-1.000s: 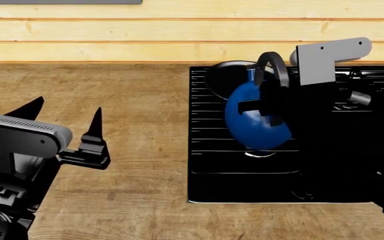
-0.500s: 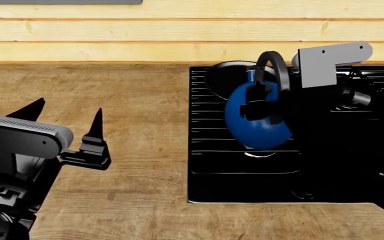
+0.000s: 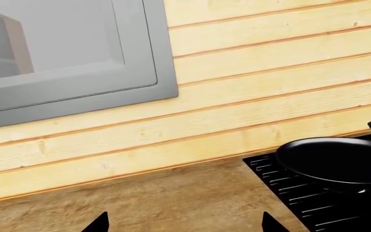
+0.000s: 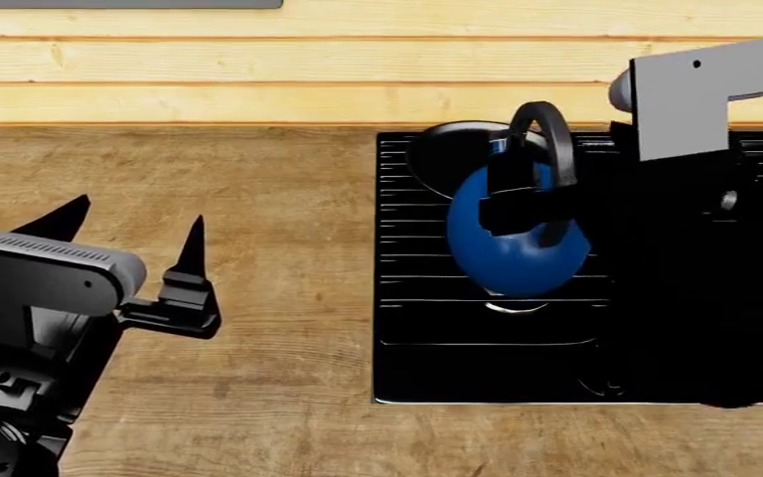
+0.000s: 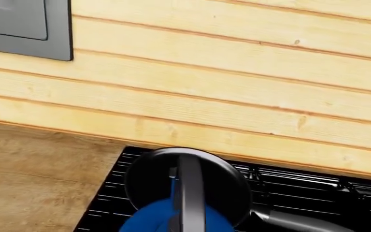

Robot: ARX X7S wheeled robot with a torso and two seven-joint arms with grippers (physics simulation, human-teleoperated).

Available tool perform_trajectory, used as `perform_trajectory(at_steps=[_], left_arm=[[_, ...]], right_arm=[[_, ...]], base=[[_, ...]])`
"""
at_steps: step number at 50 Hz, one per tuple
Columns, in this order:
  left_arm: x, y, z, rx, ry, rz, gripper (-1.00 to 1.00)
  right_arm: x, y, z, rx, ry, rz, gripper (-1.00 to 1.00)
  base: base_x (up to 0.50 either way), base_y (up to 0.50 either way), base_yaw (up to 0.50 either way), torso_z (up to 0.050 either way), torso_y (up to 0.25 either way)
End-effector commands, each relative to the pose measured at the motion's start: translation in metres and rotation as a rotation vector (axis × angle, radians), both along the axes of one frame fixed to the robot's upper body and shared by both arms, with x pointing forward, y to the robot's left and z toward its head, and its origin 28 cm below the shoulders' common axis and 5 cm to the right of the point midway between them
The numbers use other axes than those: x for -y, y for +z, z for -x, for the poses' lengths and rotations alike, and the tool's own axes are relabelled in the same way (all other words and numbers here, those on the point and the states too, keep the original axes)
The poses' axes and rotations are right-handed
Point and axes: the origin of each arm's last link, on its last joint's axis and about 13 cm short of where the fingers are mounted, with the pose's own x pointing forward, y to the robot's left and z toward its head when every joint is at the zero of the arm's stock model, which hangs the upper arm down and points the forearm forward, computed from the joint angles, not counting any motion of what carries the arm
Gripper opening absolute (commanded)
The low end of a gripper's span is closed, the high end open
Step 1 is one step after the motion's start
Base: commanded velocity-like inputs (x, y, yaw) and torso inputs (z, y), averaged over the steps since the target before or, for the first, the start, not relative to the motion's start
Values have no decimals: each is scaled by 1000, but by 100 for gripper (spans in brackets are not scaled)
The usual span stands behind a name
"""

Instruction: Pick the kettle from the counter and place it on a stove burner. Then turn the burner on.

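The blue kettle (image 4: 515,238) stands on the black stove (image 4: 421,348), over a burner (image 4: 517,304) with a silvery glint. My right gripper (image 4: 512,214) is at the kettle's arched handle (image 4: 550,139), with one black finger lying across the body. In the right wrist view the handle (image 5: 189,193) runs up the middle over the blue body (image 5: 147,220), and no fingers close on it. My left gripper (image 4: 136,214) is open and empty over the counter (image 4: 275,258), far left of the stove. It also shows in the left wrist view (image 3: 182,228).
A black frying pan (image 4: 451,149) sits on the back burner just behind the kettle, also in the left wrist view (image 3: 330,159). Its handle (image 5: 301,223) points right. A wood-plank wall (image 4: 289,70) backs the counter, with a grey frame (image 3: 76,92) on it.
My right arm's grey bracket has moved up and to the right, and the fingers have shifted on the kettle. The kettle has stayed in place. The left arm has not moved.
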Motion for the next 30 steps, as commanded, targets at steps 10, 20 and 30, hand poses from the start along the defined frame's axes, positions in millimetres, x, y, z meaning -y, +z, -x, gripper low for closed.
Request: perform_trajectory(at_steps=[10, 20, 30], left_arm=[[0, -2, 1, -2, 0, -2, 100], [0, -3, 1, -6, 1, -1, 100], [1, -2, 3, -3, 1, -1, 100]], right_arm=[[-1, -2, 67, 21, -4, -14, 100], [4, -14, 98, -14, -52, -85, 100], [18, -14, 128, -134, -147, -129, 100]], base=[[0, 0, 0, 0, 0], [0, 0, 0, 0, 0], [0, 0, 0, 0, 0]])
